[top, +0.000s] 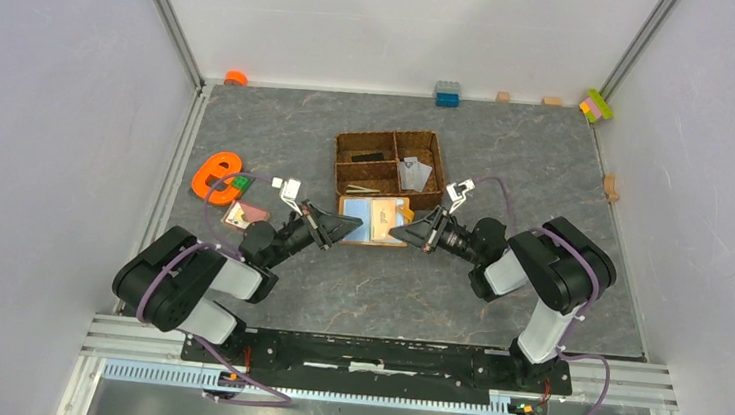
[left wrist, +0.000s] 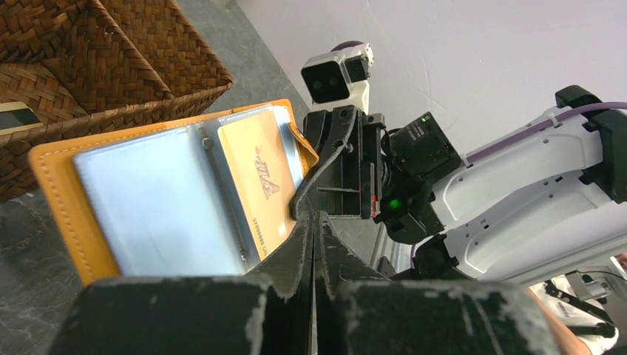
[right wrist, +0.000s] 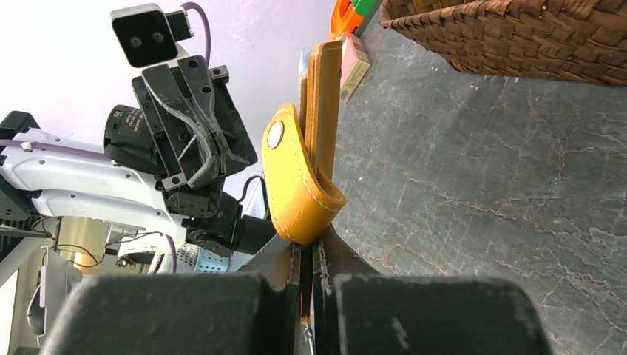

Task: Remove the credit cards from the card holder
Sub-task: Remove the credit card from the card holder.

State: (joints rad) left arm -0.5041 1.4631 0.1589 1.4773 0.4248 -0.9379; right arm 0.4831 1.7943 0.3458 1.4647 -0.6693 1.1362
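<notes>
The orange-tan card holder [top: 375, 220] lies open just in front of the woven tray, between my two grippers. The left wrist view shows its pale blue lining and stitched rim [left wrist: 66, 200], with one of the credit cards [left wrist: 259, 185], beige with red lettering, sitting in a slot. My right gripper [top: 401, 234] [right wrist: 310, 244] is shut on the card holder's [right wrist: 299, 177] edge beside the curled snap tab. My left gripper [top: 352, 228] [left wrist: 314, 218] is shut above the holder's pale blue left half, beside the card's corner. Nothing shows between its jaws.
The brown woven divided tray [top: 391, 161] stands right behind the holder. To the left are an orange e-shaped toy [top: 214, 174], a green brick [top: 241, 183] and a small pink box [top: 245, 215]. Toy bricks [top: 447, 94] [top: 597, 105] line the back wall.
</notes>
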